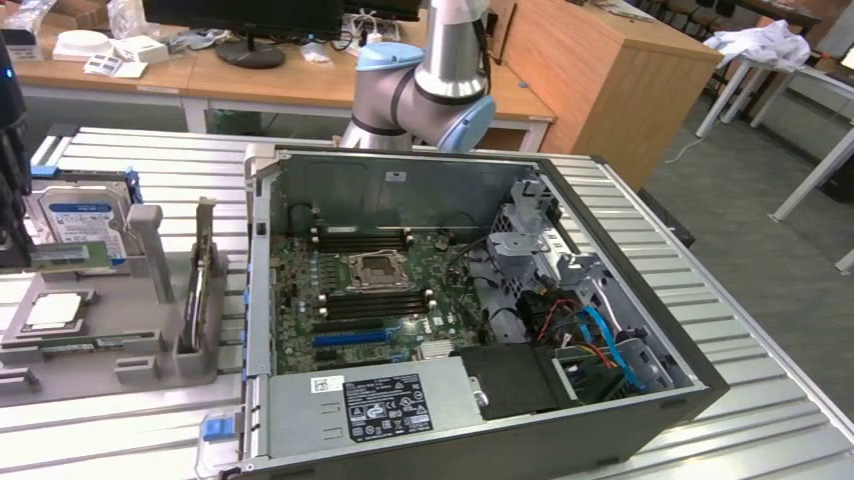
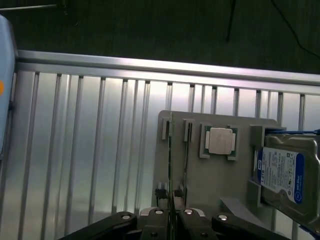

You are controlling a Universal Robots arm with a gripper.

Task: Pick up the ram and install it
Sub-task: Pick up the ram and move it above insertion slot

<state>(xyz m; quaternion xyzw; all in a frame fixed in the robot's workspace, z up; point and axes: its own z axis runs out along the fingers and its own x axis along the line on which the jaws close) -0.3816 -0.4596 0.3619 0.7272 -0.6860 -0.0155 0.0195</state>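
The ram (image 2: 170,150) is a thin green stick seen edge-on, running over a slot of the grey parts holder (image 2: 210,185). My gripper (image 2: 170,194) is shut on it, one finger on each flat side. In the exterior view the gripper (image 1: 19,255) is a dark shape at the far left edge. The ram (image 1: 74,257) sticks out from it as a green strip, apparently raised above the holder (image 1: 147,340). The open computer case (image 1: 274,400) lies to the exterior view's right, with the motherboard's long memory slots (image 1: 354,240) beside the processor socket.
The holder also carries a blue-labelled hard drive (image 1: 80,215) (image 2: 285,172), a square silver processor (image 1: 54,310) (image 2: 221,140) and another green stick (image 1: 54,347). An upright expansion card (image 1: 200,290) stands in the holder, at the side nearest the case. Everything rests on a slatted metal table (image 2: 90,150).
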